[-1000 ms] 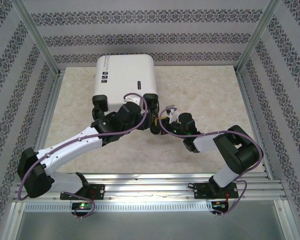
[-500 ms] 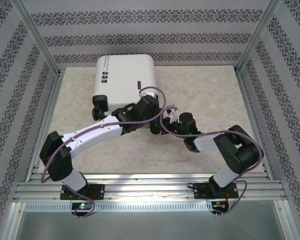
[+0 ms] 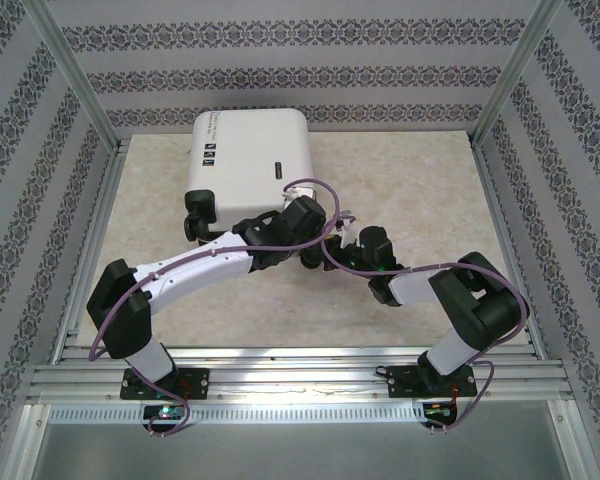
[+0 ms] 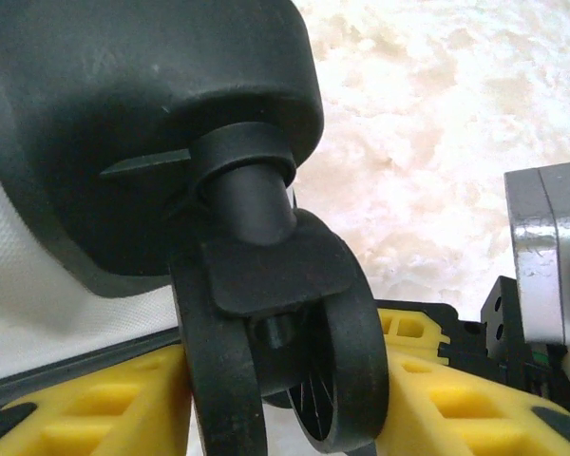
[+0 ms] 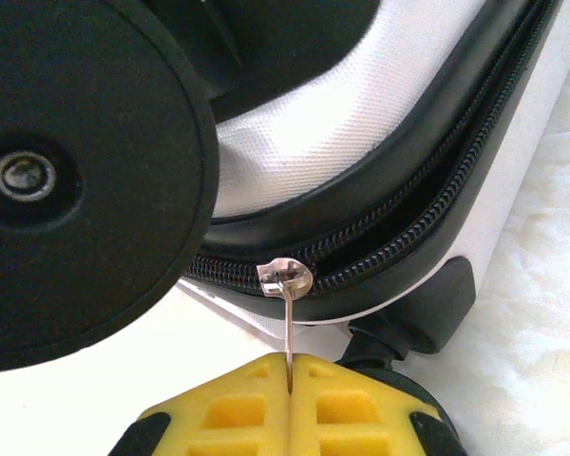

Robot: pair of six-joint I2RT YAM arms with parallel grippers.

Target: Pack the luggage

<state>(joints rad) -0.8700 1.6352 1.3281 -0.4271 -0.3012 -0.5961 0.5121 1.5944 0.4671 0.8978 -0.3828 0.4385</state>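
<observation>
Top external: luggage (image 3: pixel 245 150) on beige tabletop (image 3: pixel 410 190), patterned walls (image 3: pixel 280 75).

The left arm (image 3: pixel 195 268) swings right. Its elbow (image 3: pixel 120 300), a second ago out by the left rail (image 3: pixel 88 260), now stands farther in. Its wrist (image 3: pixel 302 218) slides along the luggage's (image 3: pixel 250 150) near edge from the middle to the near-right corner, covering the caster (image 4: pixel 266 285) seen there before. In the last half-second it only creeps right.
</observation>
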